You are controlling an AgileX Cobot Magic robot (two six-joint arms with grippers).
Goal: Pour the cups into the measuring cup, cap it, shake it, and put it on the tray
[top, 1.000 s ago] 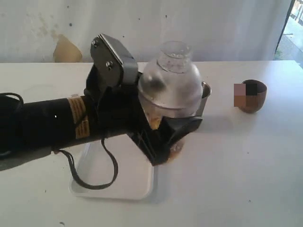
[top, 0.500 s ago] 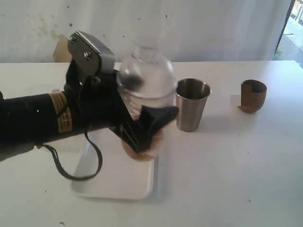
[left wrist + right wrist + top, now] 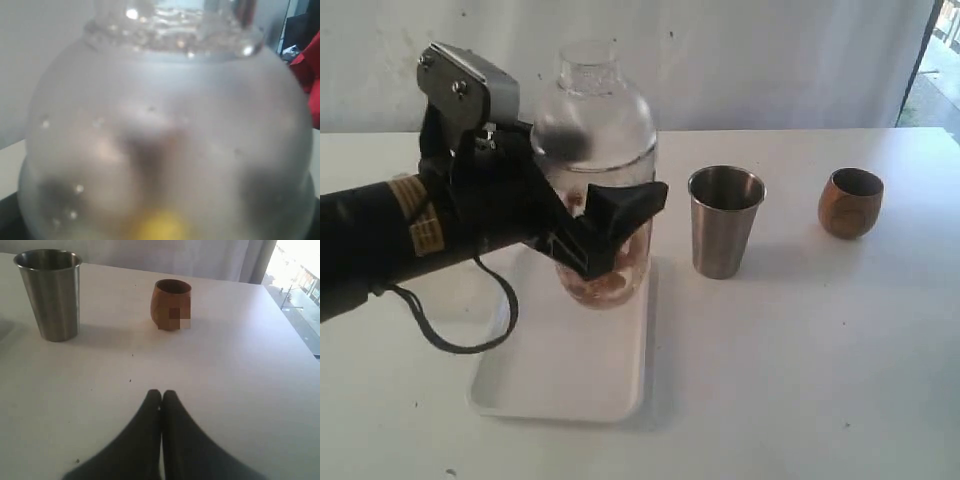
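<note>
My left gripper (image 3: 607, 235) grasping the measuring cup (image 3: 590, 140) over the tray (image 3: 560, 390), my right gripper (image 3: 161, 396) clenched, steel tumbler (image 3: 725, 225), wooden cup (image 3: 850, 203) upright

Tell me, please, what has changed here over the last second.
The left gripper, keeping its hold on the capped clear plastic measuring cup, carried it leftward in the exterior view, from in front of the tall stainless-steel tumbler to over the flat white tray, and brought it upright from a tilt. The tumbler and the small rounded brown wooden cup stayed put.

white tray (image 3: 560, 385), silver tumbler (image 3: 725, 235), brown cup (image 3: 850, 205)
</note>
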